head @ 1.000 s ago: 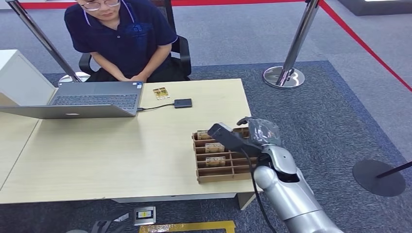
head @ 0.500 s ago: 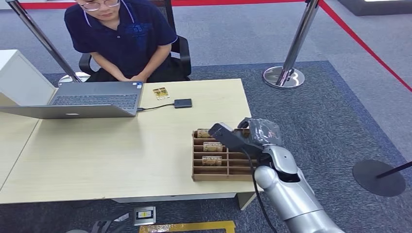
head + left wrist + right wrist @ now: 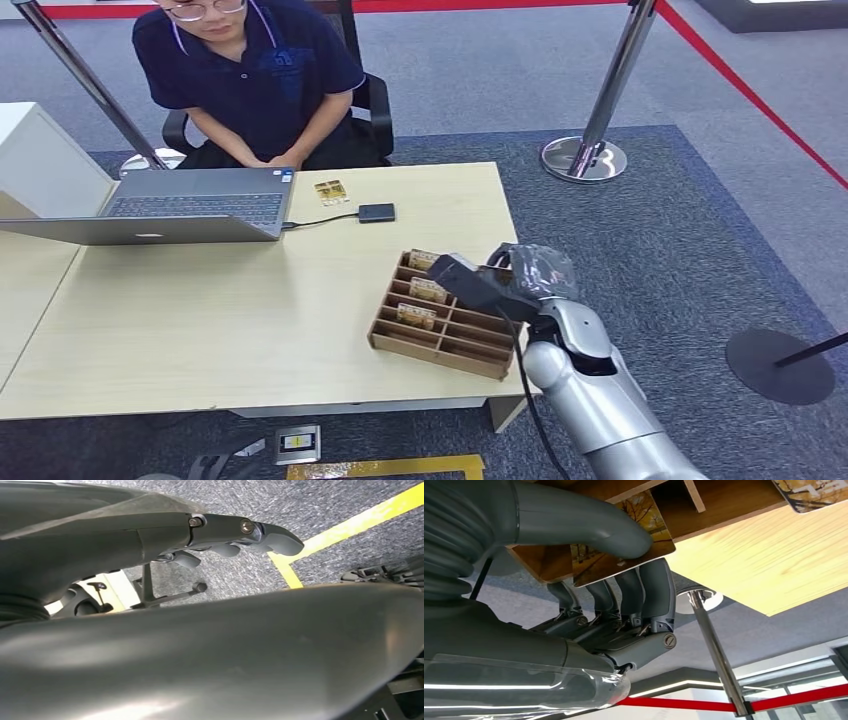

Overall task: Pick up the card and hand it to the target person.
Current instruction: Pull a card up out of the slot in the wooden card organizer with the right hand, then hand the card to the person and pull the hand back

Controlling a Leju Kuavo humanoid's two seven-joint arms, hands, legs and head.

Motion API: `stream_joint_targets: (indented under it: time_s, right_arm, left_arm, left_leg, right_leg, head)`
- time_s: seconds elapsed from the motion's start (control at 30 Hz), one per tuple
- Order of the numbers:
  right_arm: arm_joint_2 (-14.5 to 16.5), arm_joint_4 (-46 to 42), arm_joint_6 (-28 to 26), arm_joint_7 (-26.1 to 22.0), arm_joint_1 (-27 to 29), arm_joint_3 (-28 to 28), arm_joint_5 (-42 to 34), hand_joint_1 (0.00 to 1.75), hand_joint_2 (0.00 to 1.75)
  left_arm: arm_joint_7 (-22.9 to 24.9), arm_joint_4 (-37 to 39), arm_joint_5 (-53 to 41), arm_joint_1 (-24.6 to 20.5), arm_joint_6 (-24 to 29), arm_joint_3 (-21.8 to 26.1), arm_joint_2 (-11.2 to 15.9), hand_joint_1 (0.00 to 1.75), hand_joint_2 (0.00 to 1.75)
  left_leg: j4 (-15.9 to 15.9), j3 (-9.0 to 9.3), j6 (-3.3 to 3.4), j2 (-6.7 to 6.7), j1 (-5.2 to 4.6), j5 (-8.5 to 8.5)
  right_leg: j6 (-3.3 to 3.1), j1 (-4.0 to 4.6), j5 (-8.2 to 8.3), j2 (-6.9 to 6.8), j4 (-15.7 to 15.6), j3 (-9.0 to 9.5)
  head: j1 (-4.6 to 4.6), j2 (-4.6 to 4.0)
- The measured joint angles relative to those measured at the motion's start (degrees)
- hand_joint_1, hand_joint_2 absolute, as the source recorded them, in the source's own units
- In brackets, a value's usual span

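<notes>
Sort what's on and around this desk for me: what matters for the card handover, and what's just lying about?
For the job:
right hand, pinching a card
wooden card tray
seated person

Lying about:
laptop
small black box
loose card by the laptop
barrier posts

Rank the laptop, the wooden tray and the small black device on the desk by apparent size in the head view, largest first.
1. Laptop
2. Wooden tray, nearer the camera, yet it looks smaller
3. Small black device, clearly the smallest
</notes>
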Motion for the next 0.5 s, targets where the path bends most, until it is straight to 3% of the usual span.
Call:
stream_joint_targets:
  time_s: [0.5]
  right_arm:
    - [-1.4,-6.7,0.7,-1.5,0.5,3.8,-0.8,1.37,1.75]
  left_arm:
    - [0.1,0.1,0.0,-0.3,-0.2,-0.5,-0.1,0.0,0.0]
  left_leg:
    - [0.0,-0.05,0.01,-0.05,-0.01,0.01]
  right_leg:
    - [0.02,-0.01,-0.01,-0.05,0.0,-0.03]
  head:
    - [0.0,0.0]
